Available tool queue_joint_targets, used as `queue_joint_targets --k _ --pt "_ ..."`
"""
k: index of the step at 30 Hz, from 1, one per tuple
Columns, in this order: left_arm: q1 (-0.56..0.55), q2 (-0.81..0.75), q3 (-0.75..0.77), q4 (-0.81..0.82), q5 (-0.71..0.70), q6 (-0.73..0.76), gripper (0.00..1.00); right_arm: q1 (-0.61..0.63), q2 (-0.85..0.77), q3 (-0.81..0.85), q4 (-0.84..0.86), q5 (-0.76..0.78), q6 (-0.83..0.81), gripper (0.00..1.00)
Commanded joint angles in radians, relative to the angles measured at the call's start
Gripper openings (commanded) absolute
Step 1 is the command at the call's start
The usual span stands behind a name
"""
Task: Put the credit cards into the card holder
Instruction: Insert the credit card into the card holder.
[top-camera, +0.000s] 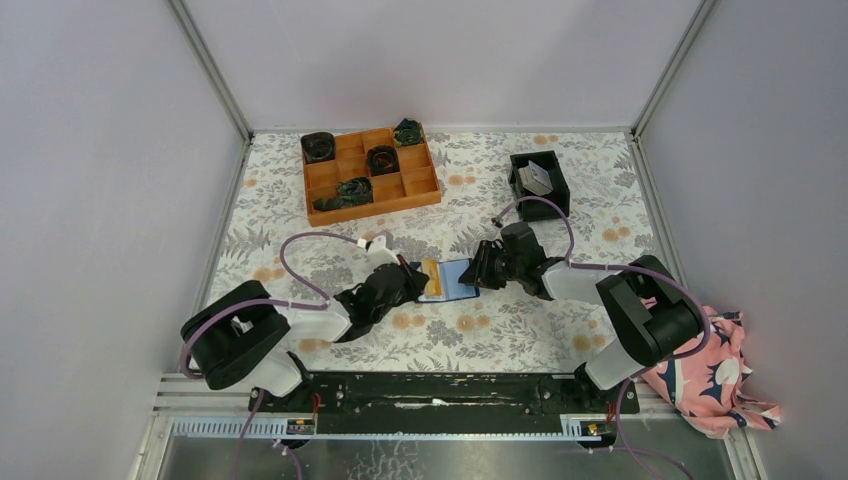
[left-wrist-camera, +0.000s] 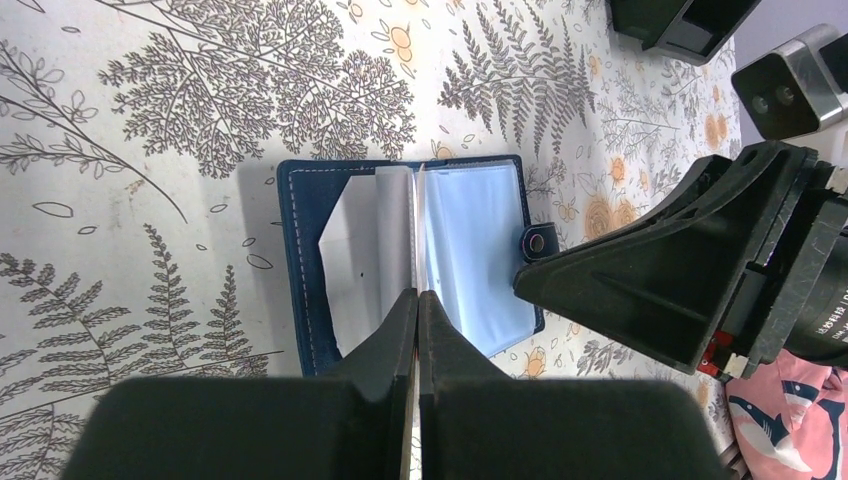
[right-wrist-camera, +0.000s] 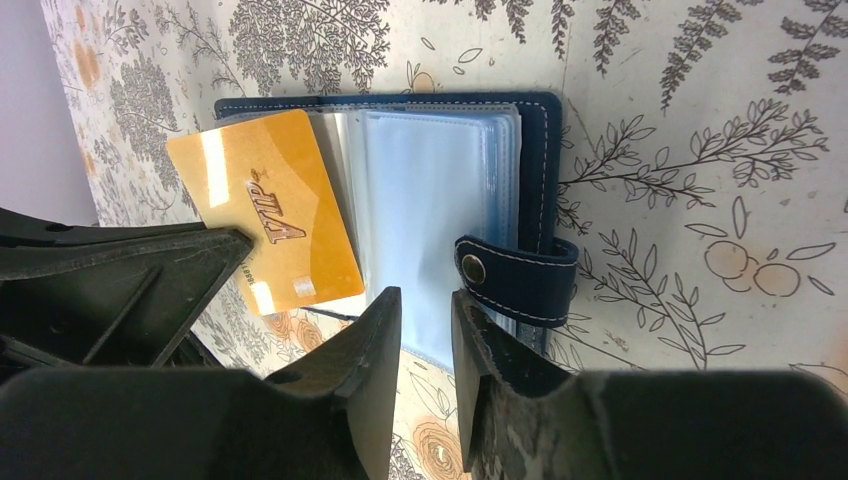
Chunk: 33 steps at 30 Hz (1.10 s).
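The card holder (right-wrist-camera: 440, 200) lies open and flat on the flowered cloth near the middle of the table, navy cover down, pale blue clear sleeves up, its snap tab folded over one edge. A yellow-orange credit card (right-wrist-camera: 265, 210) marked "VIP" sits slanted over the opposite half, one corner past the wallet's edge.

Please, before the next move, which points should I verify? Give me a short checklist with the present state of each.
1. Card holder lies open: ok.
2. Left fingers shut on the gold card: ok.
3. Card edge square to the holder: not ok, it is tilted.
4. Card fully inside a slot: not ok, much of it sticks out.
5. Right fingers gripping the holder: cannot tell.
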Motion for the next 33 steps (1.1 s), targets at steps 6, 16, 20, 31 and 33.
queue_joint_targets --k 6,16,20,31,33 --pt "0.005 0.056 0.009 0.086 0.055 -0.072 0.0 0.003 -0.03 0.039 -0.063 0.072 -0.052 0.32" --pt "0.015 0.039 -0.002 0.064 0.032 -0.134 0.0 0.003 -0.104 0.067 -0.178 0.17 -0.129 0.3" --pt "0.015 0.048 -0.009 0.09 0.04 -0.168 0.0 0.002 -0.112 0.081 -0.217 0.192 -0.15 0.3" --pt "0.022 0.07 -0.04 0.162 0.062 -0.24 0.0 0.003 -0.053 0.091 -0.221 0.185 -0.164 0.29" --pt "0.025 0.075 -0.051 0.182 0.062 -0.255 0.0 0.003 -0.046 0.09 -0.219 0.182 -0.164 0.28"
